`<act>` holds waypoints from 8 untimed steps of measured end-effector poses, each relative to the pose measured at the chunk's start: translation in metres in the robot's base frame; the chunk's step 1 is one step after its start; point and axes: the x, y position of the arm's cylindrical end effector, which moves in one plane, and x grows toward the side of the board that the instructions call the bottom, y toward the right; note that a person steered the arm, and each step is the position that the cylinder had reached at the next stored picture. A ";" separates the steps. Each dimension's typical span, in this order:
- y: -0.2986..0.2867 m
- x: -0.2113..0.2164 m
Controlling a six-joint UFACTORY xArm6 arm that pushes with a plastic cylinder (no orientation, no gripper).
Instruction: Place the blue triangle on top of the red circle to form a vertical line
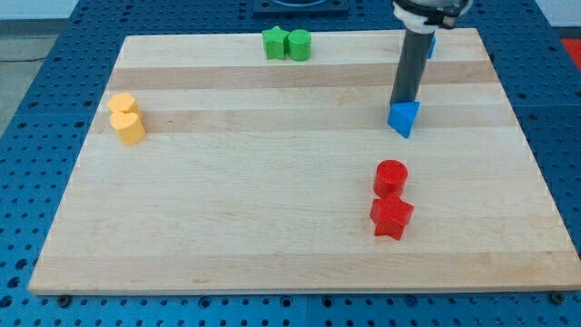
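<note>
Open board between blue triangle (405, 117) and red circle (391, 175).

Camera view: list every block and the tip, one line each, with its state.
my tip: touching the blue triangle's top edge
blue triangle: above the red circle, apart
red circle: touching the red star
red star: flat
green pair: touching
yellow pair: touching
blue block: mostly hidden behind the rod

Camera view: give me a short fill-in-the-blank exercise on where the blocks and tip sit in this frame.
1. My tip touches the ___ triangle.
2. The red circle lies toward the view's ___ from that triangle.
3. The red star sits right beside the red ___.
4. Two ___ blocks sit at the view's top.

Missing words: blue; bottom; circle; green
</note>
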 end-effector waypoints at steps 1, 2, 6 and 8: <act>-0.003 0.019; -0.003 0.032; 0.055 0.040; 0.056 0.066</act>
